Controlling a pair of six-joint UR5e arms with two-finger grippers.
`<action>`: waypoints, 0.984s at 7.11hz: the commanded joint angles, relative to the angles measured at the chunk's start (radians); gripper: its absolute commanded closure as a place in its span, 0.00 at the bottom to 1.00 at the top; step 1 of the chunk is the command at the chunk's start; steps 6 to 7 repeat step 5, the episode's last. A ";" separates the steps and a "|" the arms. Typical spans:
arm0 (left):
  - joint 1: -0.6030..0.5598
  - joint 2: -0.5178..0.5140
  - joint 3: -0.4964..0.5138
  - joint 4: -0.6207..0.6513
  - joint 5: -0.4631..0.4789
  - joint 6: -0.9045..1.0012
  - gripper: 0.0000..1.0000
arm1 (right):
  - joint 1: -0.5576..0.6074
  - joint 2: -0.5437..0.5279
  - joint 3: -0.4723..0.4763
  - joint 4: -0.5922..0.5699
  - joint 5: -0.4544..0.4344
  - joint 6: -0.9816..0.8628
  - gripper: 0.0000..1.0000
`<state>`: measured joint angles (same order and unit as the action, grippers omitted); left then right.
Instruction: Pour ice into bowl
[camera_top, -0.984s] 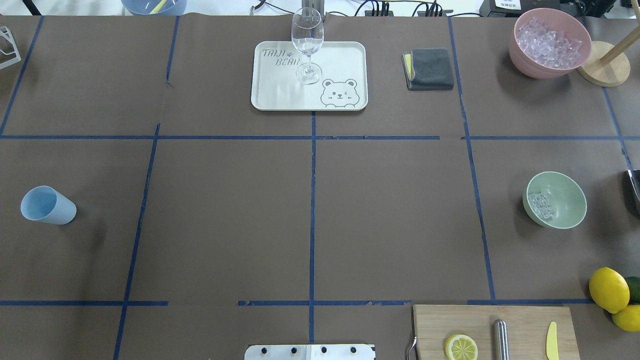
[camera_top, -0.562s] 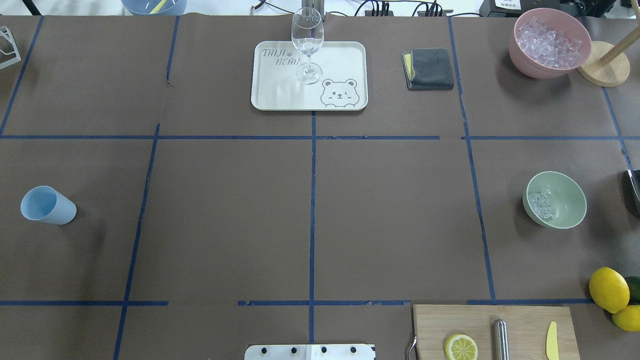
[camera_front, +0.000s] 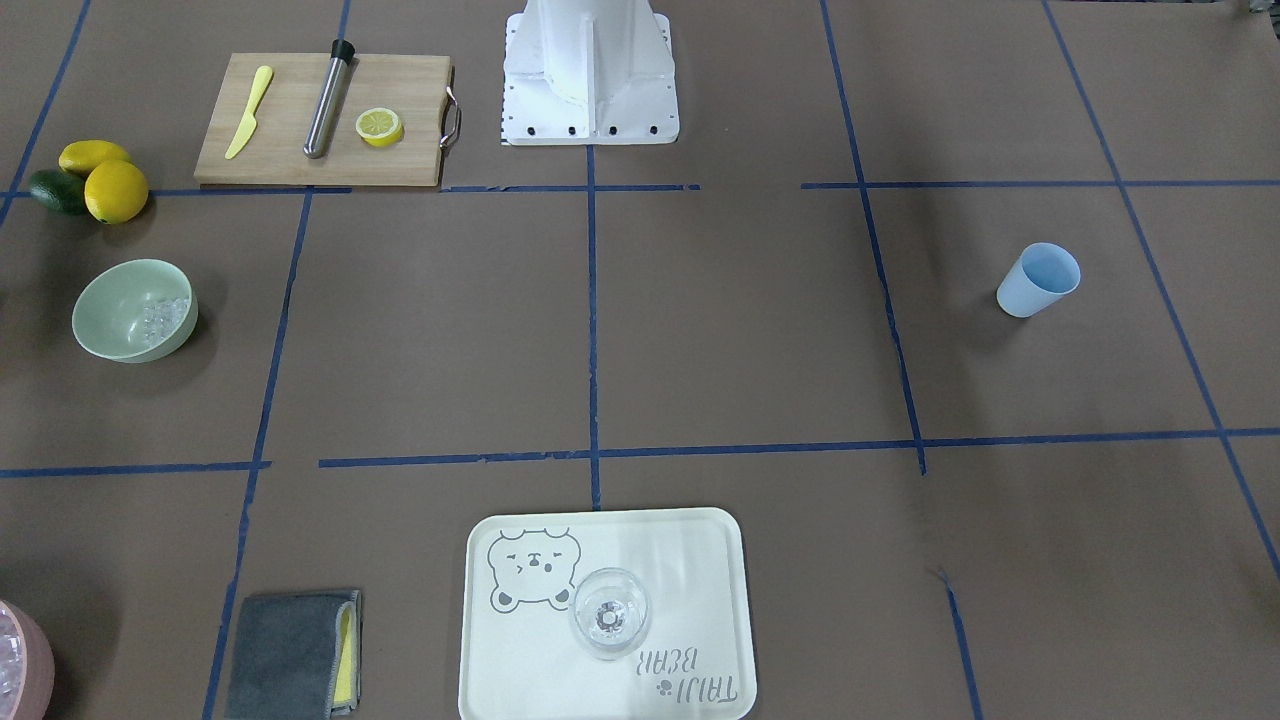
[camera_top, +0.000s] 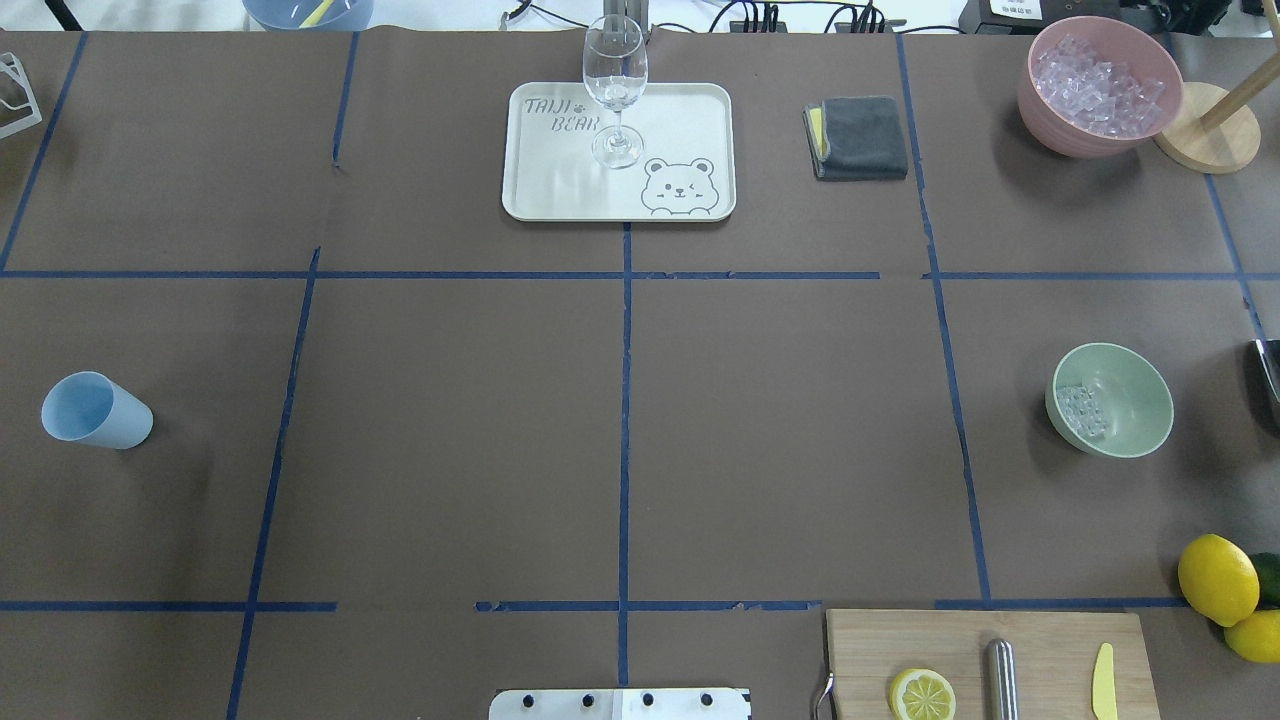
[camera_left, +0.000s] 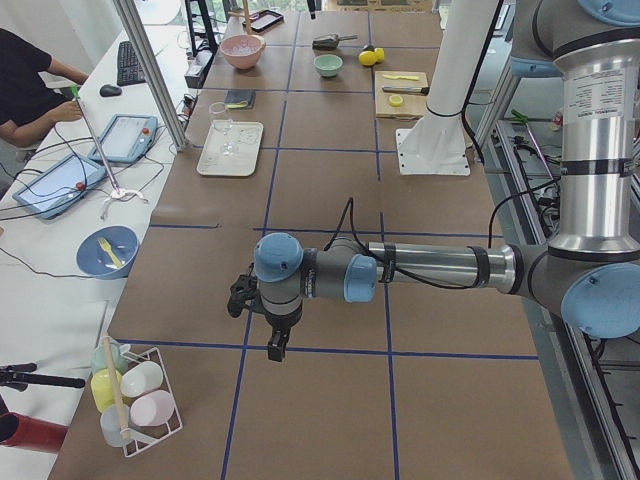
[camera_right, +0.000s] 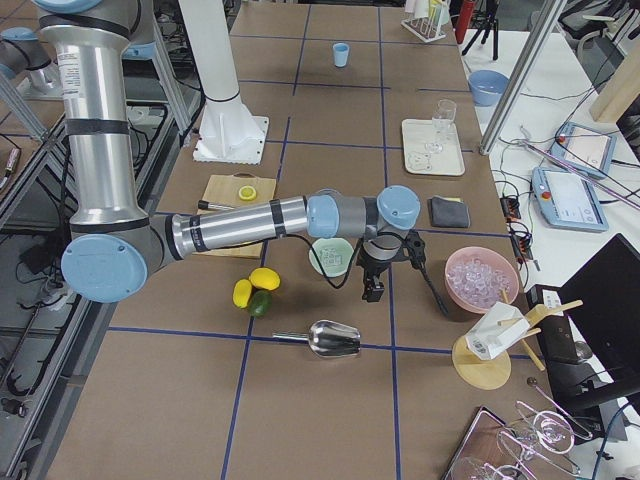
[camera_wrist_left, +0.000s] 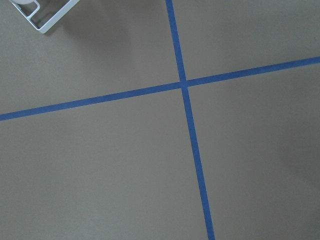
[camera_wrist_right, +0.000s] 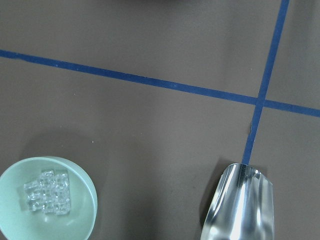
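The pale mint-green bowl (camera_top: 1135, 395) stands at the table's right side with a small heap of clear ice cubes (camera_top: 1082, 410) inside. The bowl (camera_front: 110, 322) and ice (camera_front: 163, 315) also show in the front view, and in the right wrist view the bowl (camera_wrist_right: 80, 207) holds the ice (camera_wrist_right: 47, 192). My right gripper (camera_right: 372, 290) shows only in the exterior right view, hanging over the table beside the bowl (camera_right: 330, 258); I cannot tell if it is open. My left gripper (camera_left: 275, 345) shows only in the exterior left view, far from the bowl; I cannot tell its state.
A pink tub (camera_top: 1050, 120) full of ice stands back right, beside a wooden stand (camera_top: 1210, 140). A metal scoop (camera_wrist_right: 240, 205) lies near the bowl. Also here are a blue cup (camera_top: 95, 412), a tray (camera_top: 680, 120) with a wine glass (camera_top: 614, 80), a grey cloth (camera_top: 858, 137), a cutting board (camera_top: 1050, 650) and lemons (camera_top: 1218, 578).
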<state>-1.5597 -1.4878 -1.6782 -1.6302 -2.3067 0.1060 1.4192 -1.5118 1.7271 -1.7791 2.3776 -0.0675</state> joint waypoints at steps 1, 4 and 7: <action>0.001 -0.009 0.009 -0.005 0.001 -0.002 0.00 | 0.024 -0.005 -0.001 -0.003 0.005 0.002 0.00; 0.001 -0.012 0.006 -0.008 0.007 0.000 0.00 | 0.063 -0.024 -0.012 -0.002 0.006 0.000 0.00; 0.001 -0.015 -0.014 -0.005 0.004 0.001 0.00 | 0.061 -0.027 -0.011 -0.002 0.008 0.000 0.00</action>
